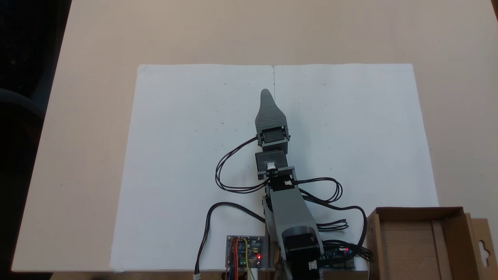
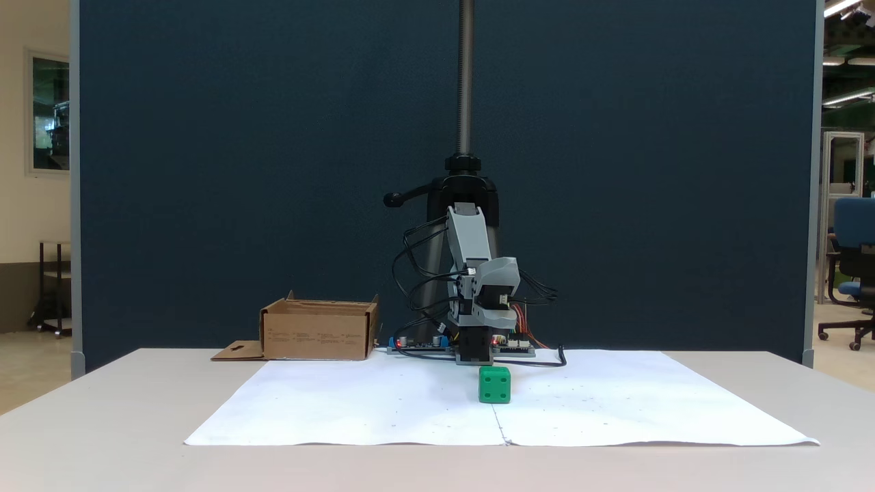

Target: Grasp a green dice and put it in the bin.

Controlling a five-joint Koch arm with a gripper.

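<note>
A small bright green dice (image 2: 494, 384), a smooth plastic cube with darker green dots on its faces, is sitting on a wide sheet of white paper (image 1: 186, 163) in a fixed view taken from bench height. It is lying right at the paper's centre crease, toward the near side of the sheet and directly in front of the arm. In the fixed view from above, the arm is hanging over that spot and hiding the dice.

The bin (image 1: 422, 245) is a brown corrugated cardboard box, rectangular, with upright flaps and a flat side tab (image 1: 483, 249) carrying a hang-hole cutout. From above it is sitting at the lower right, beside the arm's base; from bench height it (image 2: 319, 331) is standing at the far left of the paper, well apart from the dice. The part of its inside that is showing from above is bare cardboard.

The grey plastic arm (image 1: 290, 212) is reaching out from its base over the middle of the paper, with black cables (image 1: 233, 171) looping beside it. The end effector (image 1: 266, 92) is pointing away from the base along the crease, its ridged grey jaw tapering to a rounded tip. The gripper is partly open. The pale bench (image 1: 97, 46) is carrying everything.
</note>
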